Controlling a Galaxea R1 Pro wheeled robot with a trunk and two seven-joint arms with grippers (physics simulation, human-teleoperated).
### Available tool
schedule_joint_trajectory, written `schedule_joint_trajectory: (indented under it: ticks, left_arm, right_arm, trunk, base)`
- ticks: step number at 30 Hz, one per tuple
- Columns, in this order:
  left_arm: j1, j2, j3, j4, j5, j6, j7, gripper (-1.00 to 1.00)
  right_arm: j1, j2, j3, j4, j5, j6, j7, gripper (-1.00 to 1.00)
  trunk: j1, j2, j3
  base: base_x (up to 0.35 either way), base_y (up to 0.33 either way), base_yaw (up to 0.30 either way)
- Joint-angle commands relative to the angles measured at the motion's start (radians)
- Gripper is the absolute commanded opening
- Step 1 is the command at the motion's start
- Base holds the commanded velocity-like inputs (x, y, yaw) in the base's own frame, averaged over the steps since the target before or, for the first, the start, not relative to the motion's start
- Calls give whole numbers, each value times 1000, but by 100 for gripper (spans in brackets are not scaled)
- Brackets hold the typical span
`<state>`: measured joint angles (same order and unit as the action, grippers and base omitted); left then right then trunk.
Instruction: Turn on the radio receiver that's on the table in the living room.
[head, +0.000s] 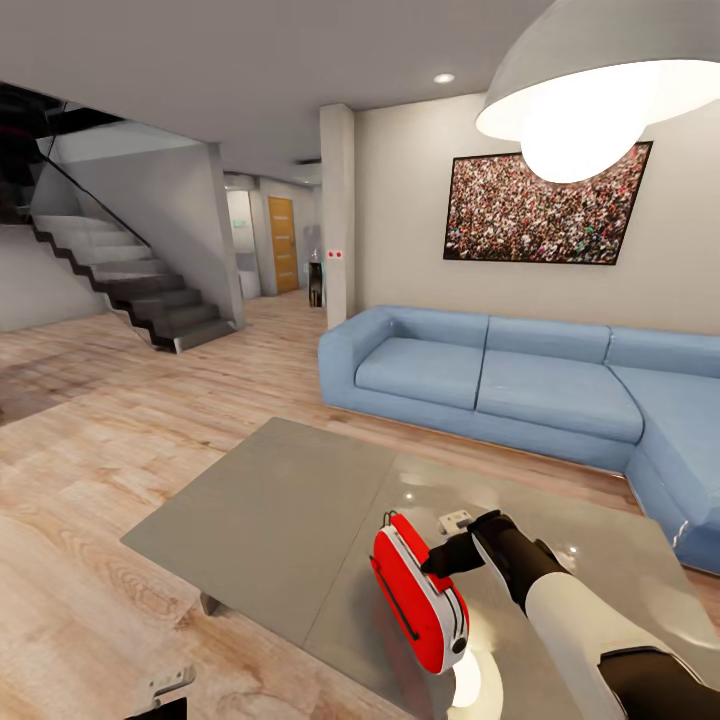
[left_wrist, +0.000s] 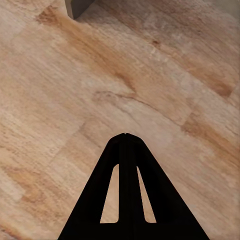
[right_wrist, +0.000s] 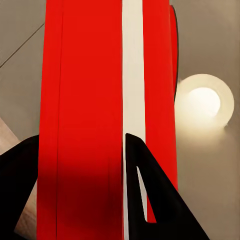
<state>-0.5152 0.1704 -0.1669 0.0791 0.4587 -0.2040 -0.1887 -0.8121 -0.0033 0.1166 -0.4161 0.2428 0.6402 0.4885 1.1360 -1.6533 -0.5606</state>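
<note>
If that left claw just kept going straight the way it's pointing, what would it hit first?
Most likely the light wood plank floor. The left wrist view looks along the shut fingers of the left gripper onto bare planks, with a grey edge of the table off to one side. How far off the floor is cannot be judged.

The right arm (head: 575, 625) reached forward over the table (head: 280, 510), its black gripper (head: 445, 553) set against the radio receiver (head: 420, 595), one finger (right_wrist: 145, 190) on each side. The left gripper (left_wrist: 126, 136) hung beside the table, fingers pressed together.
</note>
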Motion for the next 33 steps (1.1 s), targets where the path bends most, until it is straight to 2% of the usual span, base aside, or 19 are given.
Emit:
schedule_joint_trajectory:
  ticks: [1, 9, 10, 25, 33]
  left_arm:
    - [0, 0, 0, 0, 0, 0, 0, -100]
    - [0, 0, 0, 0, 0, 0, 0, -100]
    - [0, 0, 0, 0, 0, 0, 0, -100]
    - [0, 5, 0, 0, -7, -6, 1, -100]
    - [0, 10, -2, 0, -9, -6, 2, -100]
  right_arm:
    - [1, 0, 0, 2, -2, 1, 1, -100]
    - [1, 0, 0, 4, -2, 1, 1, -100]
    - [1, 0, 0, 6, -2, 1, 1, 100]
    - [1, 0, 0, 11, -3, 1, 1, 100]
    - [2, 0, 0, 11, -3, 1, 1, 100]
  trunk:
    - [0, 0, 0]
    - [0, 0, 0]
    - [0, 0, 0]
    - [0, 0, 0]
    - [-30, 56, 25]
  base:
    - [0, 0, 0]
    - [0, 0, 0]
    - [0, 0, 0]
    - [0, 0, 0]
    - [0, 0, 0]
